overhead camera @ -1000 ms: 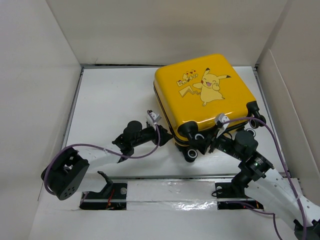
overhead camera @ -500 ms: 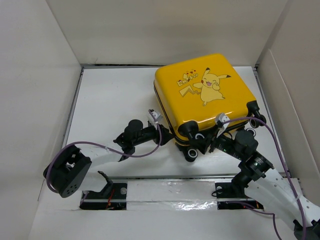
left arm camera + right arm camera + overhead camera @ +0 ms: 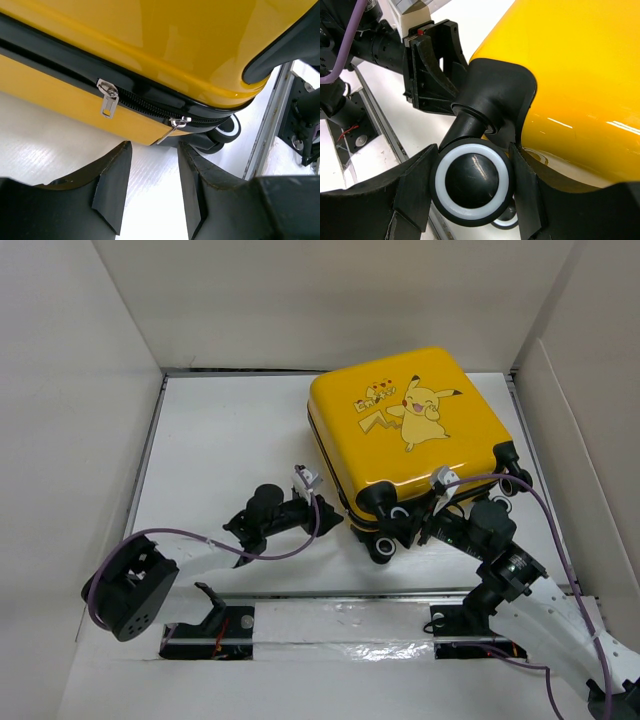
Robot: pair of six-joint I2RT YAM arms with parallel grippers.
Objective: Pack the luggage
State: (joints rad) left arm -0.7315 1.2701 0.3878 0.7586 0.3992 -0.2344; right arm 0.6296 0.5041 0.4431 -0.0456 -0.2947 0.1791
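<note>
The luggage (image 3: 410, 425) is a yellow hard-shell suitcase with a Pikachu print. It lies flat and closed at the back right of the table. My left gripper (image 3: 328, 510) is open and empty, just short of the case's near-left corner. In the left wrist view its jaws (image 3: 152, 160) stand apart above the table below the black zipper band (image 3: 135, 97), with two silver zipper pulls (image 3: 176, 125) close together. My right gripper (image 3: 402, 530) is shut on a black wheel (image 3: 472, 182) at the case's near corner, and its fingers (image 3: 415, 190) press both sides.
White walls (image 3: 90, 390) enclose the table on the left, back and right. A metal rail (image 3: 330, 592) runs along the near edge in front of the arm bases. Purple cables (image 3: 190, 536) loop over both arms.
My left gripper nudged toward the suitcase corner and has eased back a little to the left. The right gripper and the suitcase have not moved.
</note>
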